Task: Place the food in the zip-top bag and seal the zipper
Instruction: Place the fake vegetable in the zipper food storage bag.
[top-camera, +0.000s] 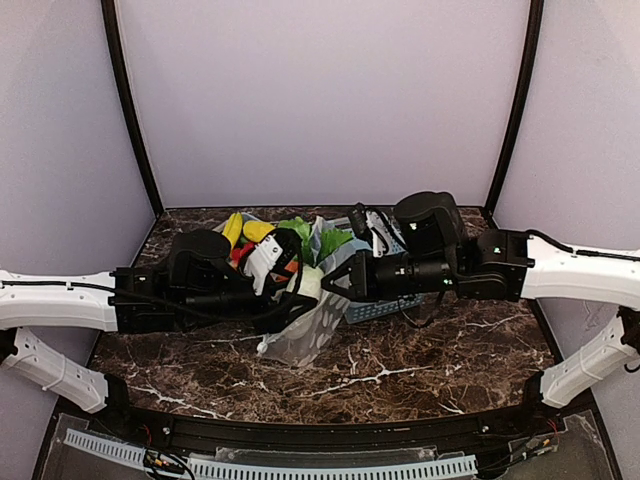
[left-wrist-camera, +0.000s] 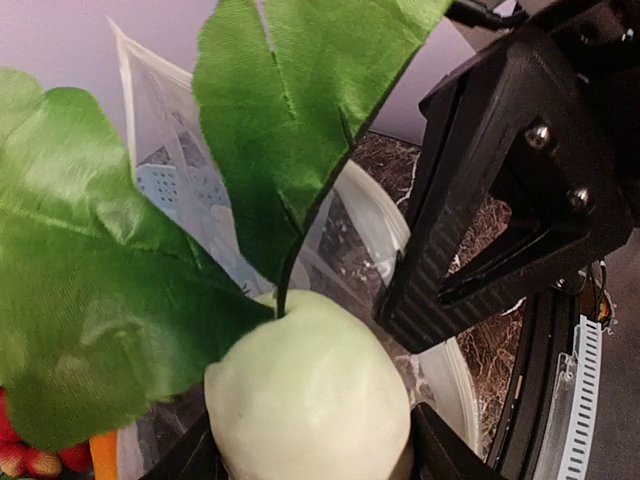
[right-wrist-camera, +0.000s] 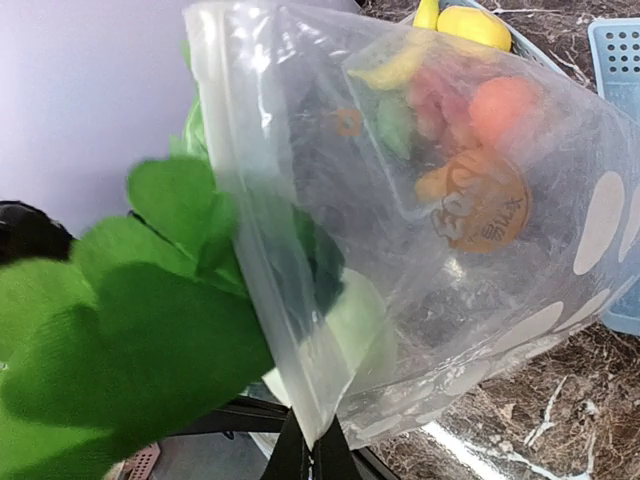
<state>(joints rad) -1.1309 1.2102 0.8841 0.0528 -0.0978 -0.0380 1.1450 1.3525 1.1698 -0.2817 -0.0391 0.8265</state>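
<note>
Feeding white radish (left-wrist-camera: 310, 400), clamped in left claw (left-wrist-camera: 312, 445), into zip-top bag (right-wrist-camera: 450, 250), held up over marble surface (top-camera: 420, 360) by right claw (right-wrist-camera: 310, 455) pinching its mouth edge. Next, probably: push deeper, release, then seal.

We count two arms: the left arm (top-camera: 60, 300) at 9 o'clock and the right arm (top-camera: 580, 265) at 3 o'clock. Between them are one clear bag (top-camera: 310, 335) and one white radish (top-camera: 308, 283). The left wrist view shows two broad leaves (left-wrist-camera: 290, 110) on the radish. At 10 o'clock from it lie two yellow pieces (top-camera: 258, 230). One blue basket (top-camera: 385, 308) shows at 3 o'clock of the bag. Through the film we make out one round orange piece (right-wrist-camera: 505, 105); the reds blur, uncounted.
</note>
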